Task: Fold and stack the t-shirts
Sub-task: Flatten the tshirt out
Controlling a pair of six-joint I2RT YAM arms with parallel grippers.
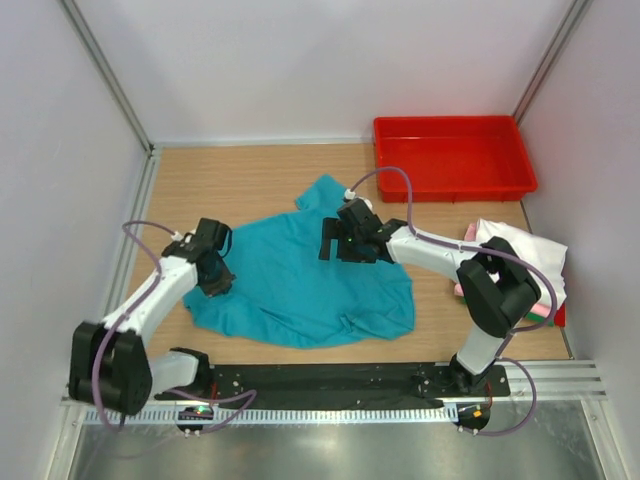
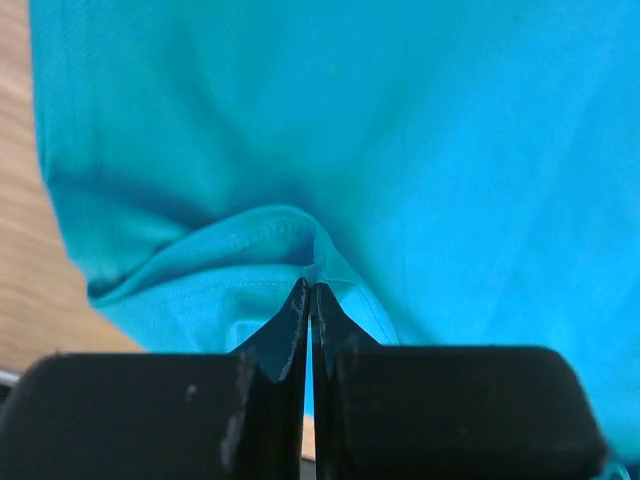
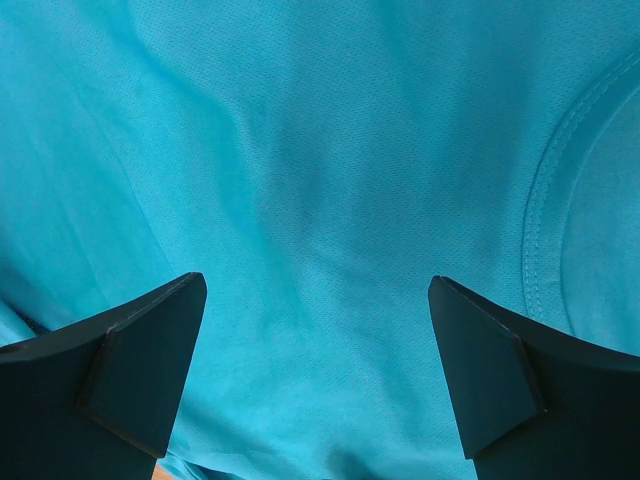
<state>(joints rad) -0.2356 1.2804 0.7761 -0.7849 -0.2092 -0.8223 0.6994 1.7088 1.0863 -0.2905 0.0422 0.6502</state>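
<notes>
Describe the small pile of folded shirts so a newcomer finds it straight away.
Start at the red tray in the far right corner of the table. Just nearer than it, by the right wall and partly behind the right arm, lies the pile of folded shirts. It is white on top with pink and green edges, unlike the teal shirt spread out mid-table.
</notes>
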